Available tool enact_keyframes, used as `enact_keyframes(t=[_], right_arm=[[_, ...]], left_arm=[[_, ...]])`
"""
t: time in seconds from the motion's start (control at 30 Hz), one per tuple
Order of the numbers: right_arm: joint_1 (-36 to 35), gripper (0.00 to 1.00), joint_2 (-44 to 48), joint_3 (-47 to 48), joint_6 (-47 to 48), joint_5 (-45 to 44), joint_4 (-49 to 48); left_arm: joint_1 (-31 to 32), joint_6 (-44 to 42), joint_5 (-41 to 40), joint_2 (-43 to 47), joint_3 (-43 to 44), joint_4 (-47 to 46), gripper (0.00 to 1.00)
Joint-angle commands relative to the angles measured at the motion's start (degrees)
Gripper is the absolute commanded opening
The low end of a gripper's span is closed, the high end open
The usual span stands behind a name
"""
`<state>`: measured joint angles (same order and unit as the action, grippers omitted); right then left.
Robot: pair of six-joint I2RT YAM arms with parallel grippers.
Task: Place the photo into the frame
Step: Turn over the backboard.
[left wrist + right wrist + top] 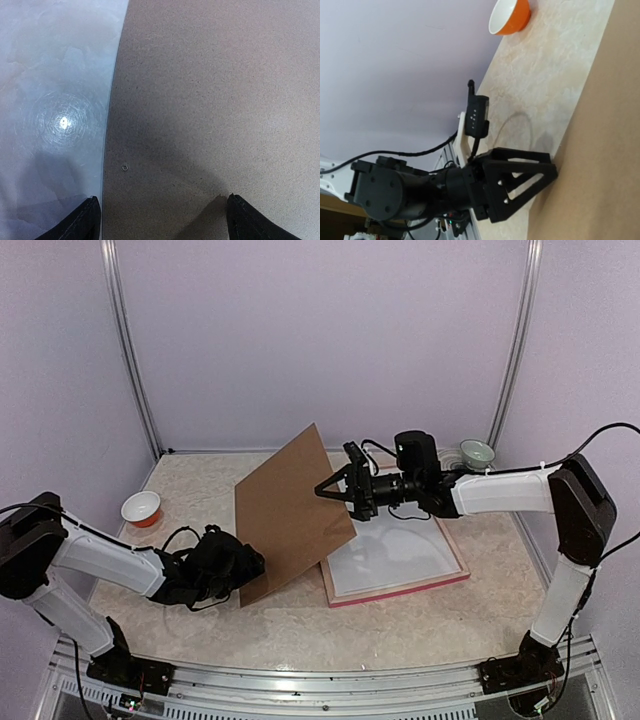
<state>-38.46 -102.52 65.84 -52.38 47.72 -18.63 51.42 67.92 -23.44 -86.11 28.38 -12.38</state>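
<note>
Both claws are released. The left gripper [244, 565] is spread against the low corner of the brown board [285, 510], and the right gripper [338, 490] is spread at its upper edge. They prop it tilted over the left end of the frame [400, 590], which lies flat. The photo isn't visible. This looks like clearing the backing, so next it needs laying aside of the frame.

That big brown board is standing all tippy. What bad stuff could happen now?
1. The brown board stands tilted on one edge while the left gripper and right gripper both look open, so nothing seems to clamp it. It might slide and flop flat.
2. The pink frame lies right beside it, so a falling board could land on it or knock it crooked.
</note>
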Motion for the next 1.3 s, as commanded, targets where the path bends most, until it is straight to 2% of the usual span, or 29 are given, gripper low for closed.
enact_keyframes(t=[0.0, 0.43, 0.63, 0.83, 1.07, 1.27], right_arm=[[-2.22, 0.99, 2.24, 3.0, -1.15, 4.94, -6.32], [-6.94, 0.99, 3.28, 8.92, 1.53, 4.85, -2.43], [-8.87, 0.99, 3.26, 10.2, 1.71, 4.57, -1.96], [-9.71, 0.99, 2.44, 11.08, 1.97, 4.38, -1.52], [-9.89, 0.99, 1.65, 11.36, 1.5, 4.13, -2.1], [-10.46, 0.99, 0.4, 13.51, 1.19, 3.94, -2.11]], left_arm=[[2.2, -2.2, 5.07, -2.96, 1.15, 3.55, 0.86], [3.42, -3.73, 5.35, -2.22, 1.13, 0.62, 0.86], [3.29, -4.84, 2.4, 0.95, 0.58, 2.07, 0.86], [-0.08, -7.28, -0.36, 7.5, 0.66, 5.52, 0.86], [-6.89, -10.79, 0.63, 17.62, -0.14, 5.03, 0.86], [-9.09, -12.98, 1.12, 23.2, 1.88, 6.44, 0.86]])
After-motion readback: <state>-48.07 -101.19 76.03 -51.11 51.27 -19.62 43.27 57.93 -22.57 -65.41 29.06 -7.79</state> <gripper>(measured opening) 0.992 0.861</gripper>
